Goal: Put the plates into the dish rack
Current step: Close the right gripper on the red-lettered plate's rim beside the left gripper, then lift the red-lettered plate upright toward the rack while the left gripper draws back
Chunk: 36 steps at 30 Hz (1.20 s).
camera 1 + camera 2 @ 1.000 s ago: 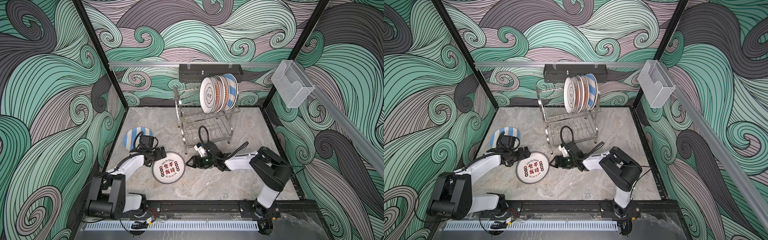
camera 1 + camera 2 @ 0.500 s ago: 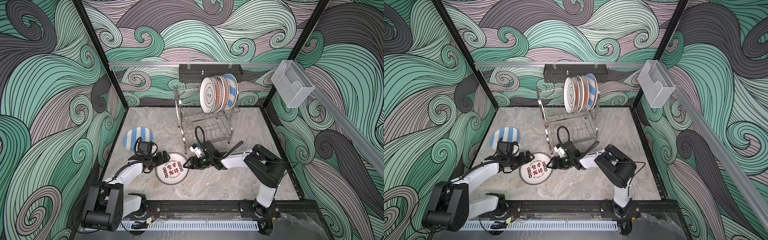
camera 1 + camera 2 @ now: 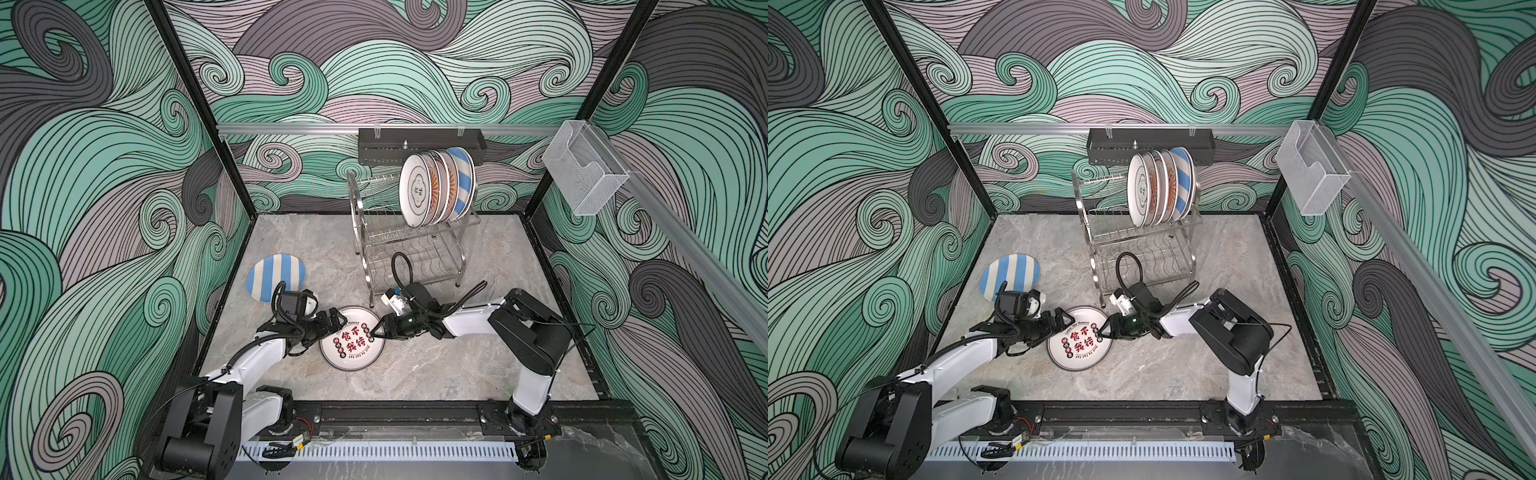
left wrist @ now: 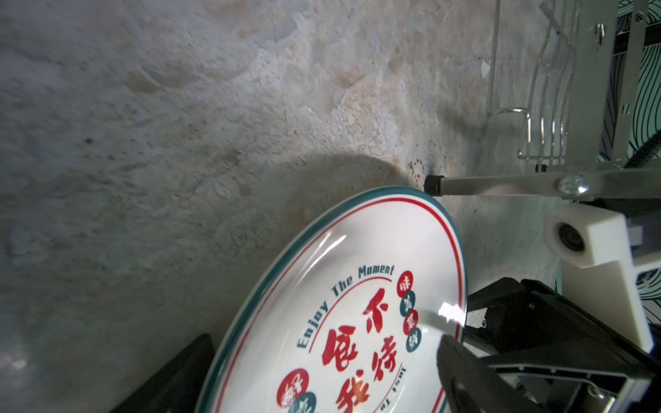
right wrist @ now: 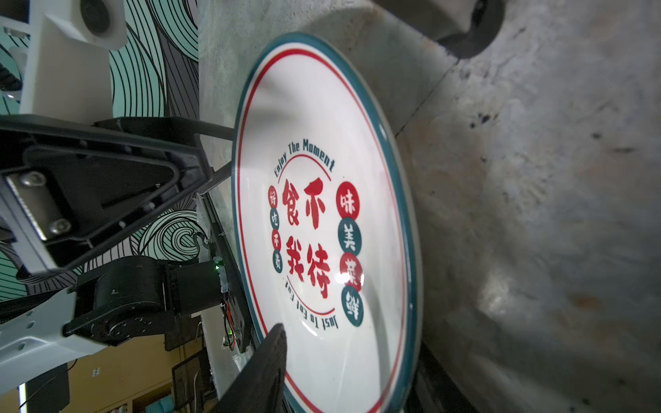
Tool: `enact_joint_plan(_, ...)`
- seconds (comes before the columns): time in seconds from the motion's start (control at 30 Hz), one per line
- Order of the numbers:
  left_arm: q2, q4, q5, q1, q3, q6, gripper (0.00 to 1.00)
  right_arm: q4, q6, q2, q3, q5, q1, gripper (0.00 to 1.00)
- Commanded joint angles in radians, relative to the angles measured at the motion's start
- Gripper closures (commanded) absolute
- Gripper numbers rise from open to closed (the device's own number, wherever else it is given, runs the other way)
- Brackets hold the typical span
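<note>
Plate (image 4: 357,250), green rim, red characters — grey stone table (image 4: 179,125) beneath. Left gripper (image 4: 325,336) spread wide astride its rim; right gripper (image 4: 500,304) at opposite rim — rack (image 4: 500,184) foot just beside.

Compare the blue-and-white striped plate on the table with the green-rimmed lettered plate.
The blue-and-white striped plate carries broad stripes; the green-rimmed lettered plate is white with red characters. The striped plate lies farther back; the lettered plate sits between the left end effector and right end effector. Both are round and shallow.

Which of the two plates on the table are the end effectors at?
The green-rimmed plate with red Chinese characters, between the left end effector and right end effector; the blue-striped plate lies apart, untouched.
</note>
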Motion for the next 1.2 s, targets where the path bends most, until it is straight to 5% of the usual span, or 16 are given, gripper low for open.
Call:
enact_joint_plan(0.0,-0.017,0.012,0.029,-0.03,0.009,-0.016,0.02,0.0,-0.004,-0.002,0.002,0.004,-0.002,0.57)
enact_joint_plan(0.27,-0.017,0.02,-0.006,-0.118,0.016,-0.008,0.02,-0.008,0.001,-0.005,0.004,0.004,-0.003,0.7)
enact_joint_plan(0.87,-0.051,-0.103,-0.076,-0.12,0.109,0.028,0.01,-0.021,0.059,-0.125,-0.061,0.064,-0.02,0.91)
enact_joint_plan(1.17,-0.063,-0.201,-0.212,-0.108,0.246,0.073,0.01,-0.203,0.001,-0.308,-0.054,0.139,-0.04,0.99)
